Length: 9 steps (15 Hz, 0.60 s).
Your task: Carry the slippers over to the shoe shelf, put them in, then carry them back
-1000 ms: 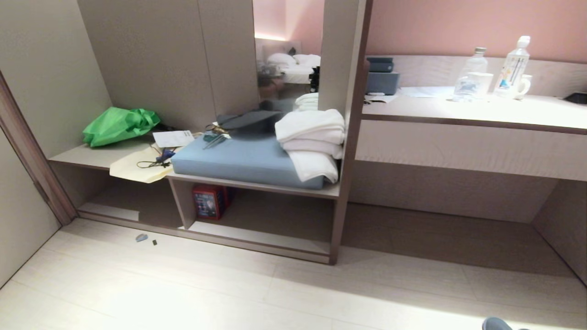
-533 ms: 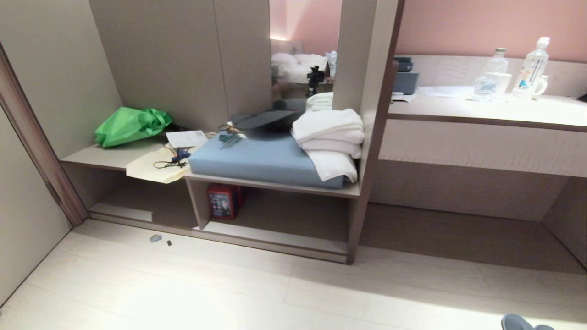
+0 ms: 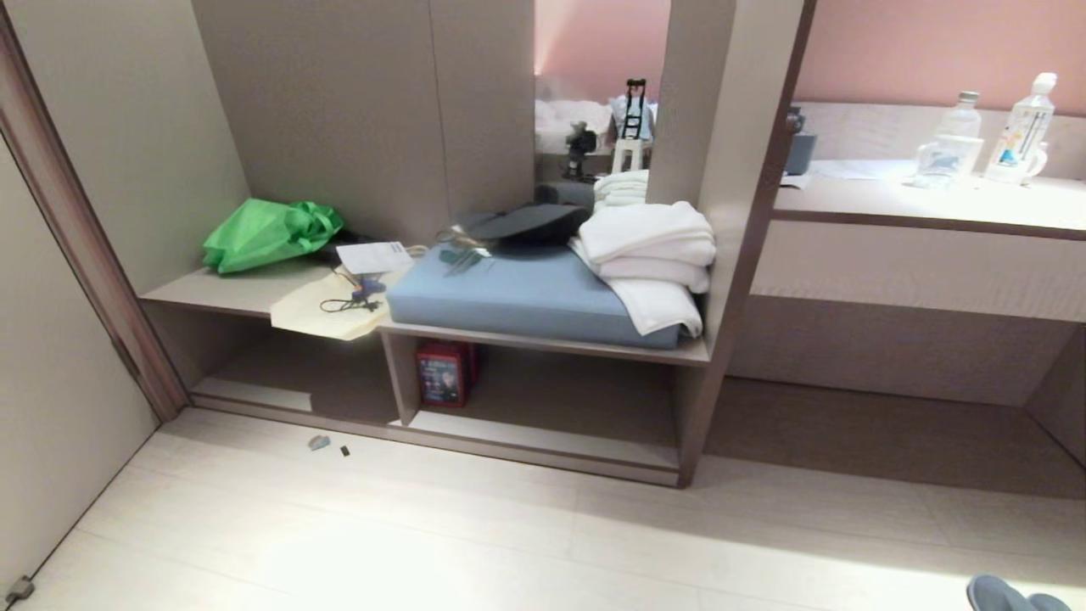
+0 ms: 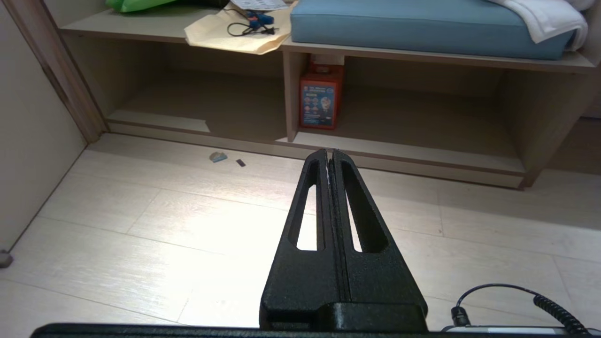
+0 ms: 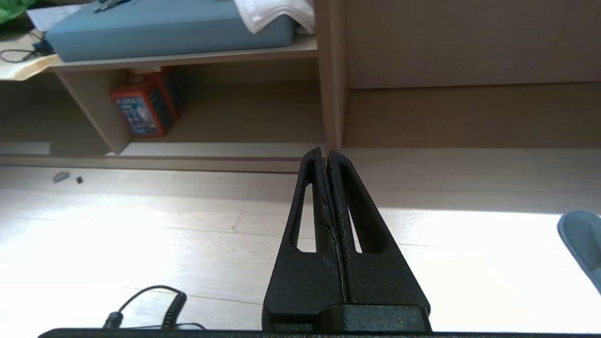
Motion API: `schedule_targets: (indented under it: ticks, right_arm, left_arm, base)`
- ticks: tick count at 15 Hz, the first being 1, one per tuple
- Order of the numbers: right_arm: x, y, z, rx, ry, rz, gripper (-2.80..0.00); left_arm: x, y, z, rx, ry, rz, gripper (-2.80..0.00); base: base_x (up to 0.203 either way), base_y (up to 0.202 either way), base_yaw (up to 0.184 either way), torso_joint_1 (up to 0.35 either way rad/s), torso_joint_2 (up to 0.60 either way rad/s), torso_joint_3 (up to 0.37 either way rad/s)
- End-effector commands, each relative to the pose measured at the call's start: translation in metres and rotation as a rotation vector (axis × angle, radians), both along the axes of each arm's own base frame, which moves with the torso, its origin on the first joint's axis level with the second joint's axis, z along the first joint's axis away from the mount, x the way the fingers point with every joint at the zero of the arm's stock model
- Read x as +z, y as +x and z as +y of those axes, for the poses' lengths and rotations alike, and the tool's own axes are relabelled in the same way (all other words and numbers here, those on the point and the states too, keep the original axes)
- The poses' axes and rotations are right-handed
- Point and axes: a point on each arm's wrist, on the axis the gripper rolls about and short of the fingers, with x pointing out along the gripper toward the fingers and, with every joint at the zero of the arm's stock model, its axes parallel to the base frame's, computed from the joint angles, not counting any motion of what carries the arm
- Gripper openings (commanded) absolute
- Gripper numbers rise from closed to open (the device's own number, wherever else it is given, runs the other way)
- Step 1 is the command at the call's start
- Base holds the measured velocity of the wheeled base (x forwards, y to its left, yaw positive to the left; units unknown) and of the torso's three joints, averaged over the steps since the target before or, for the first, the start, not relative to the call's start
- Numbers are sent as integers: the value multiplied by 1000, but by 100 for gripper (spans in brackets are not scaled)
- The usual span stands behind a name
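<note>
No text readable anywhere. Red box (image 4: 318, 101) in low cubby carries printed label, print illegible. Paper sheet (image 3: 374, 256) and bottle label (image 3: 1011, 153) on surface also illegible.
</note>
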Motion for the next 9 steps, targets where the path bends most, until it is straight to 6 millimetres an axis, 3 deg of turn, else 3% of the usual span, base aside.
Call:
schedule_targets:
  ticks: [1, 9]
  right_arm:
    - [-1, 0, 0, -2, 1, 0, -280]
    - [0, 0, 0, -1, 1, 1, -280]
  left_arm:
    - [0, 0, 0, 1, 0, 0, -280]
    - [0, 0, 0, 1, 0, -1, -280]
  base:
    - [0, 195, -4, 1, 4, 2]
    - [0, 195, -2, 3, 1, 4]
